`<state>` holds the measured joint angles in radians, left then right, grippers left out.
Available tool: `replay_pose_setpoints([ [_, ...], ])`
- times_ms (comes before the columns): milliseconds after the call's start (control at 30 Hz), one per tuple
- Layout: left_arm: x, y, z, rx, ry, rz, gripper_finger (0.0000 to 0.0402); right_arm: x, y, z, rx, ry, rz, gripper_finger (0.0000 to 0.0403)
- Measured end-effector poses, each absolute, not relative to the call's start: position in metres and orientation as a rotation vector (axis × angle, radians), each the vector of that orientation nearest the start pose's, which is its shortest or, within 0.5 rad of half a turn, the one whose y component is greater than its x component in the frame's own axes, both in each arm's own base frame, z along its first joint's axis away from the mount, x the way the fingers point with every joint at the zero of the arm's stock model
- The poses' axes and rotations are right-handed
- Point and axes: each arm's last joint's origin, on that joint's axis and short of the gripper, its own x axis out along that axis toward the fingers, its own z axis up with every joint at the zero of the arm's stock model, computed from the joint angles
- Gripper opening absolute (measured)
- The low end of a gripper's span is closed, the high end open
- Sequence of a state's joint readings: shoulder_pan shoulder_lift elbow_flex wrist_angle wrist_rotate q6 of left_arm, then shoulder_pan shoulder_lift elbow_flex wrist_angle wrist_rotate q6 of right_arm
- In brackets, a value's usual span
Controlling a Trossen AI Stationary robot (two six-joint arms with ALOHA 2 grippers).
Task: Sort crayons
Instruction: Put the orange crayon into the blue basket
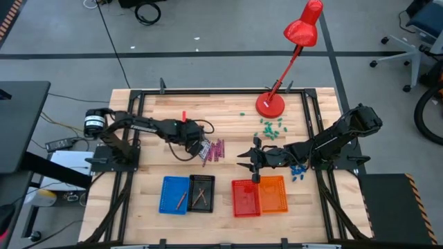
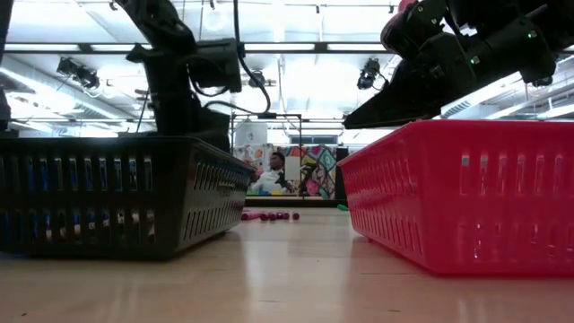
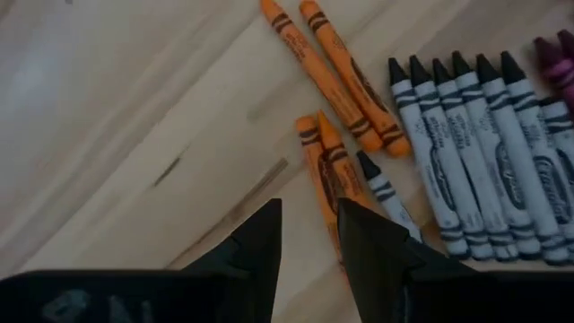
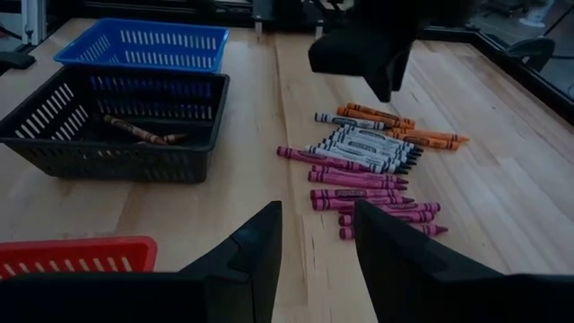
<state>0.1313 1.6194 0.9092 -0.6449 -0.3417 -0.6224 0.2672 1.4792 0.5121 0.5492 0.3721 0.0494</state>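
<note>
The left end effector (image 3: pixel 309 235) is hovering low over the crayons (image 3: pixel 466 152), its two dark wedge-shaped fingers (image 3: pixel 256 247) standing slightly apart with bare wood showing in the gap; it is pinching nothing. Just beside its fingertips two orange crayons are lying side by side, with a grey one touching them. Farther out, two more orange ones are lying together, then a tidy row of grey ones with dark pointed tips, and purple ones at the edge. All are thin, paper-wrapped sticks with dark printed bands.

From above, the crayons (image 1: pixel 212 149) are sitting as one cluster at the table's middle-left, right by the left end effector (image 1: pixel 201 146).

The right end effector (image 4: pixel 309 247) is hanging over the table's centre, its fingers spread and holding nothing, pointing toward the crayons (image 4: pixel 372 166), which are spreading out in orange, grey and magenta groups.

Four slotted plastic baskets are lining the near edge: a blue basket (image 1: pixel 174 194), a black basket (image 1: pixel 201 192) holding a few brown-orange sticks, a red basket (image 1: pixel 244 197) and an orange basket (image 1: pixel 273 193). The right end effector (image 1: pixel 250 160) is sitting just behind the red one.

The table (image 1: pixel 149 117) is pale planked wood with a smooth grain. A glossy red lamp (image 1: pixel 291 48) is standing on its round base at the far side, with small green bits (image 1: pixel 270 127) scattered near it.
</note>
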Motion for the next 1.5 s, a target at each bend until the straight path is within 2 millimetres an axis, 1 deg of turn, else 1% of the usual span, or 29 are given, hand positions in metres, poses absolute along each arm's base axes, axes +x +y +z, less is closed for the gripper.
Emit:
replay_pose_setpoints([
  [233, 0.28, 0.046, 0.144, -0.362, 1.234, 0.762, 0.012, 0.264, 0.061, 0.16, -0.084, 0.397, -0.114, 0.0144],
  [433, 0.28, 0.047, 0.14, -0.36, 1.26, 0.76, 0.012, 0.264, 0.061, 0.16, -0.084, 0.397, -0.114, 0.0144],
  [533, 0.279, 0.05, 0.139, -0.392, 1.274, 0.749, 0.0116, 0.264, 0.061, 0.16, -0.084, 0.397, -0.114, 0.0144],
  [633, 0.279, 0.054, 0.139, -0.444, 1.286, 0.725, 0.01, 0.264, 0.061, 0.16, -0.084, 0.397, -0.114, 0.0144],
  [733, 0.279, 0.057, 0.139, -0.468, 1.298, 0.687, 0.007, 0.264, 0.061, 0.16, -0.084, 0.398, -0.113, 0.0144],
  [833, 0.278, 0.058, 0.139, -0.466, 1.306, 0.673, 0.0037, 0.264, 0.061, 0.16, -0.084, 0.398, -0.113, 0.0144],
  [933, 0.278, 0.058, 0.139, -0.451, 1.316, 0.663, 0.0017, 0.264, 0.061, 0.16, -0.085, 0.398, -0.113, 0.0144],
  [1167, 0.277, 0.058, 0.139, -0.443, 1.316, 0.667, 0.0027, 0.264, 0.061, 0.16, -0.091, 0.398, -0.112, 0.0144],
  [1300, 0.277, 0.053, 0.141, -0.423, 1.3, 0.68, 0.0028, 0.264, 0.061, 0.16, -0.092, 0.4, -0.112, 0.0144],
  [1400, 0.274, 0.047, 0.146, -0.41, 1.291, 0.695, 0.0028, 0.264, 0.061, 0.16, -0.093, 0.402, -0.112, 0.0144],
  [1500, 0.274, 0.041, 0.155, -0.41, 1.244, 0.714, 0.0028, 0.264, 0.061, 0.16, -0.093, 0.403, -0.111, 0.0144],
])
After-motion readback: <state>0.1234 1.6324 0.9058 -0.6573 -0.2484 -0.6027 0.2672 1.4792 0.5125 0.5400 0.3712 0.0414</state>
